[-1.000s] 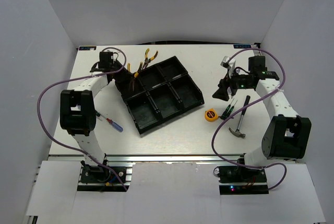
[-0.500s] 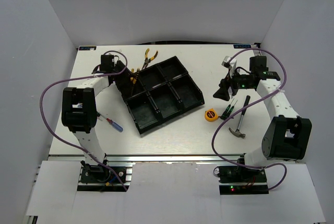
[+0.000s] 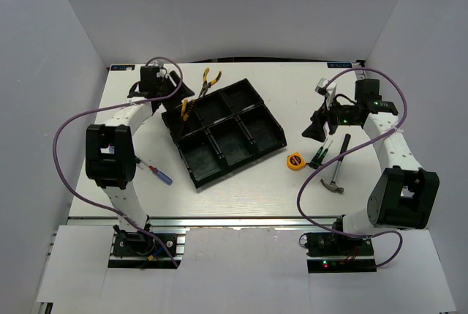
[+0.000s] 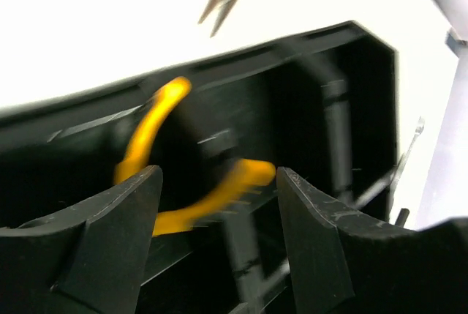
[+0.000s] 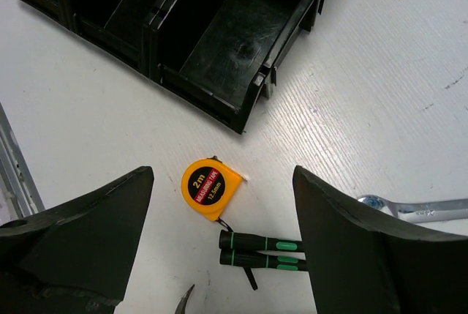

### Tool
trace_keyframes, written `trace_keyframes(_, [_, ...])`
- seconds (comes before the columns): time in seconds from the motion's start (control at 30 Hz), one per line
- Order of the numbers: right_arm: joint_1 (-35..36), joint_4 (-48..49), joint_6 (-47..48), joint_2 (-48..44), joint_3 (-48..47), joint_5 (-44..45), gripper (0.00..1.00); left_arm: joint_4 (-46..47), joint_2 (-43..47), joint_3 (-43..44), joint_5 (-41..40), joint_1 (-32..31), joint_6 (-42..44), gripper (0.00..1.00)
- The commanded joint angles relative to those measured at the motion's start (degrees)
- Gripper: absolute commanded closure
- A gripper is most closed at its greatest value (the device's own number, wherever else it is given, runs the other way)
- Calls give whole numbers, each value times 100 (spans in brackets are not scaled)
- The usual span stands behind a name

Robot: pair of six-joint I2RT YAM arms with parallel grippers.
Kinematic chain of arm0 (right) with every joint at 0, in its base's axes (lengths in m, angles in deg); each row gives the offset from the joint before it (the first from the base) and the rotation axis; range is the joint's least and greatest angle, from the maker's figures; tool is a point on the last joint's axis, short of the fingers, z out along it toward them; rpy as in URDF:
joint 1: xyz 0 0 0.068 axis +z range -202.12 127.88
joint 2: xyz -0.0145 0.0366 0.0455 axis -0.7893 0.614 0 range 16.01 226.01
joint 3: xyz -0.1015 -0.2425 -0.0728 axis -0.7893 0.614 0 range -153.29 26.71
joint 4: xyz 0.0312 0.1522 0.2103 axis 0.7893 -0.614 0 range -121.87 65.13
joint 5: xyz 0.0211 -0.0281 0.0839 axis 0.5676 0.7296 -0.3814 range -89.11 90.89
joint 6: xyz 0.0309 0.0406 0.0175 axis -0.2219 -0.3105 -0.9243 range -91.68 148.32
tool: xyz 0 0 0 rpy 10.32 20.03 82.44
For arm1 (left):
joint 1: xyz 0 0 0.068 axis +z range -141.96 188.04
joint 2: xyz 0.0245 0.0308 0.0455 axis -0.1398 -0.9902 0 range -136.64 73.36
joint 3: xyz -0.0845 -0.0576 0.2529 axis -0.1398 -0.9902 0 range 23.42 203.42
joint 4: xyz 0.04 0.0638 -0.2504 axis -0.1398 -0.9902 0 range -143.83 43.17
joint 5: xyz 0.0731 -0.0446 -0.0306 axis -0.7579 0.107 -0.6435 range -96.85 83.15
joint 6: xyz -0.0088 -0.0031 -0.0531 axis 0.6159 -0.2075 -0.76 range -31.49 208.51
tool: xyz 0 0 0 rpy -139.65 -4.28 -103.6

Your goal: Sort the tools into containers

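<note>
Sorting state: you have 1 pair of yellow-handled pliers [image 3: 184, 109] in the black tray [image 3: 241, 165], in the far-row compartment at its left end.
Left jaws: they hang over that compartment and stand apart. Your left wrist view is blurred, but the pliers' handles show lying down in the compartment below the gap, not pinched.
Right jaws: they hover over the bench [image 3: 292, 87] to the right of the tray, spread wide and holding nothing. In your right wrist view the tape measure [image 5: 210, 189] sits under the gap.
Second pliers [image 3: 208, 80]: on the bench just beyond the tray's far edge.
Right-side tools: the tape measure lies near the tray's right corner, the green-black tool [image 3: 319, 155] just beside it, the hammer [image 3: 338, 167] next along, and the wrench [image 5: 420, 208] close by.
Screwdriver [image 3: 155, 173]: the red-blue one lies on the bench left of the tray.
</note>
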Motion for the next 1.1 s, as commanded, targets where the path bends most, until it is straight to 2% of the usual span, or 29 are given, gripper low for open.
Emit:
trace_keyframes(0.0, [-47,-161,122,-118,-134,-238,16,184,85,745,267,-242,560,25])
trace_keyframes(0.2, [-64,-109,78,-47,-134,-335,16,79,-1100,2186,233,-549,1017,24])
trace_keyframes(0.37, [-99,-38,34,5,-64,-397,16,105,-1972,3162,-681,-787,1597,25])
trace_keyframes(0.67, [-257,-29,17,190,41,-546,16,167,-3309,4437,-2078,-867,2055,30])
trace_keyframes(0.8, [-328,-56,-10,243,121,-590,15,96,-3704,4973,-2351,-867,2248,31])
trace_keyframes(0.83, [-345,-56,-19,251,147,-590,13,79,-3844,5053,-2378,-867,2283,32])
trace_keyframes(1.07, [-381,-64,-36,269,174,-590,12,-27,-4399,5695,-2300,-867,2257,40])
